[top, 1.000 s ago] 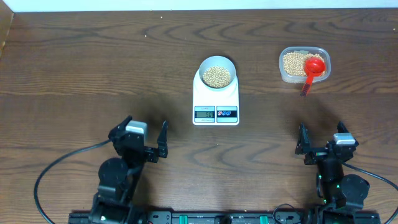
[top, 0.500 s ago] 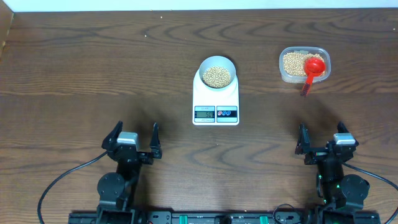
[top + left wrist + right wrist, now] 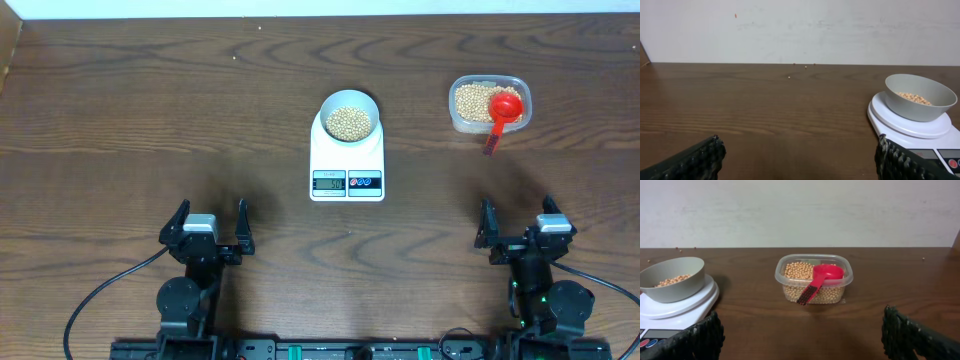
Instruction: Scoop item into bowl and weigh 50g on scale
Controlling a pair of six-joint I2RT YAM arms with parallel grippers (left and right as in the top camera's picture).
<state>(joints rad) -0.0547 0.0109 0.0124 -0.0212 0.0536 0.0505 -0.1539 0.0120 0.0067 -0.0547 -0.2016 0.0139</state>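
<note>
The white bowl [image 3: 349,116] sits on the white scale [image 3: 347,165] at the table's middle and holds tan beans [image 3: 349,123]. It also shows in the left wrist view [image 3: 920,97] and the right wrist view [image 3: 673,279]. More beans fill a clear plastic tub [image 3: 488,104] at the back right, with a red scoop [image 3: 503,110] resting in it; the tub also shows in the right wrist view [image 3: 813,278]. My left gripper [image 3: 205,228] is open and empty near the front left. My right gripper [image 3: 520,225] is open and empty near the front right.
A few loose beans [image 3: 790,77] lie on the dark wooden table near the back wall. The scale's display and buttons [image 3: 346,181] face the front edge. Black cables run from both grippers' wrists.
My left arm has drawn back toward the front edge and squared up, its gripper still open. The right arm, bowl, scale and tub have not moved.
</note>
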